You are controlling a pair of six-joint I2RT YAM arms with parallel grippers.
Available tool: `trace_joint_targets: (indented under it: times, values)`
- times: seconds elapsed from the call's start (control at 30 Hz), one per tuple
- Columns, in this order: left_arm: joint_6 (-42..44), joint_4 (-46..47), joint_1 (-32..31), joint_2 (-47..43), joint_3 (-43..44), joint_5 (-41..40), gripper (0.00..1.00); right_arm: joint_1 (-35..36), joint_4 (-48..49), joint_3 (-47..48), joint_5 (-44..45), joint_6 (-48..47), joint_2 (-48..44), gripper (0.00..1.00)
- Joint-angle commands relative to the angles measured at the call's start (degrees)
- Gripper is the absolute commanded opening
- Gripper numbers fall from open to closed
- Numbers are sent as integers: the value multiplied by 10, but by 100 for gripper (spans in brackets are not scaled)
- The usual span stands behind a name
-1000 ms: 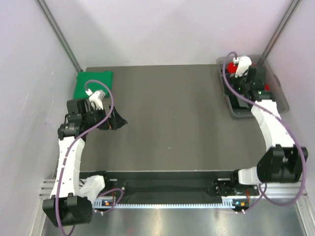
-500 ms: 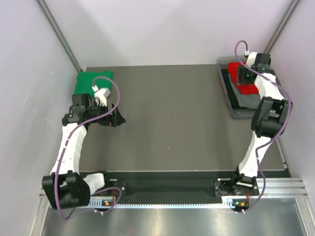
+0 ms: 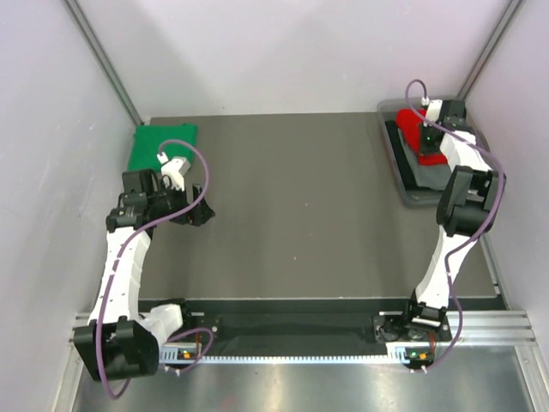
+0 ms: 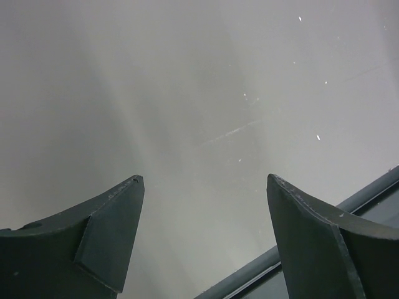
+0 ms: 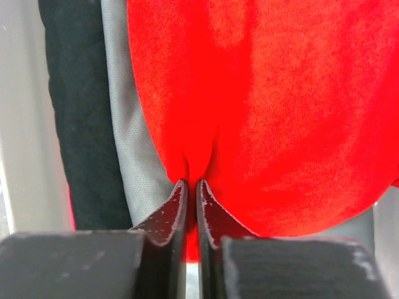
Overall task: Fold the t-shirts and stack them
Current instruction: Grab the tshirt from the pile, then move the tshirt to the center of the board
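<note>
The red t-shirt (image 5: 274, 112) lies on top of a grey t-shirt (image 5: 128, 143) and a dark t-shirt (image 5: 81, 112) in the grey bin (image 3: 396, 176) at the back right. My right gripper (image 5: 192, 184) is shut on a pinched fold of the red t-shirt (image 3: 426, 142), which puckers between its fingertips. A folded green t-shirt (image 3: 159, 144) lies flat at the back left corner. My left gripper (image 4: 202, 180) stands open over bare tabletop, nothing between its fingers, just in front of the green t-shirt (image 3: 196, 209).
Pale walls close in the table on three sides, with metal posts (image 3: 107, 64) at the back corners. The bin sits tight against the right wall. A dark rail (image 4: 349, 202) shows at the lower right of the left wrist view.
My right gripper came down into the bin and shut on the red t-shirt. The left arm shifted slightly and its gripper stayed open.
</note>
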Motion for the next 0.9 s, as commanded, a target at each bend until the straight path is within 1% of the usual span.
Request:
trace_joint_targets:
  times: [0.0,0.1,0.13,0.17,0.2,0.23,0.27,0.3,0.33,0.37,0.4,0.43,0.47,0.53,0.57,0.6,0.67,0.8,0.87]
  values:
    - [7,27,2,-21,2,-4,83,-1,25,-25,14,-8,-62,0]
    - [3,28,2,-33,4,-15,82,3,49,-72,16,-38,-150,0]
    - [4,28,2,-40,3,-21,82,13,70,-104,28,-66,-209,0]
    - [4,28,2,-43,3,-21,82,22,81,-121,28,-66,-243,0]
    - [9,24,1,-46,1,-30,83,33,93,-139,47,-106,-276,0]
    - [14,21,1,-48,-1,-31,87,47,120,-174,59,-128,-341,0]
    - [15,19,1,-56,-1,-34,91,82,131,-190,67,-150,-372,0]
    - [13,15,2,-61,-1,-46,93,101,137,-204,89,-195,-428,0]
    - [8,11,2,-64,-2,-49,95,121,138,-223,99,-216,-453,0]
    - [10,4,3,-70,-1,-46,94,180,134,-228,109,-236,-475,0]
    - [16,-1,4,-75,-1,-45,94,209,126,-232,123,-270,-495,0]
    - [16,-3,6,-80,-2,-50,93,236,112,-238,131,-283,-530,0]
    - [19,-6,13,-89,-5,-50,90,293,105,-239,138,-293,-545,0]
    - [30,-12,15,-98,-9,-46,88,345,87,-232,159,-306,-575,0]
    - [30,-13,19,-106,-13,-40,87,367,76,-222,156,-289,-577,0]
    - [30,-12,20,-110,-15,-34,86,366,63,-207,127,-272,-575,0]
    - [29,-11,27,-121,-19,-14,86,360,49,-185,115,-251,-556,0]
    - [26,-16,34,-122,-17,3,85,360,91,-231,117,-249,-519,0]
    - [26,-16,37,-121,-18,5,85,361,112,-252,136,-249,-468,24]
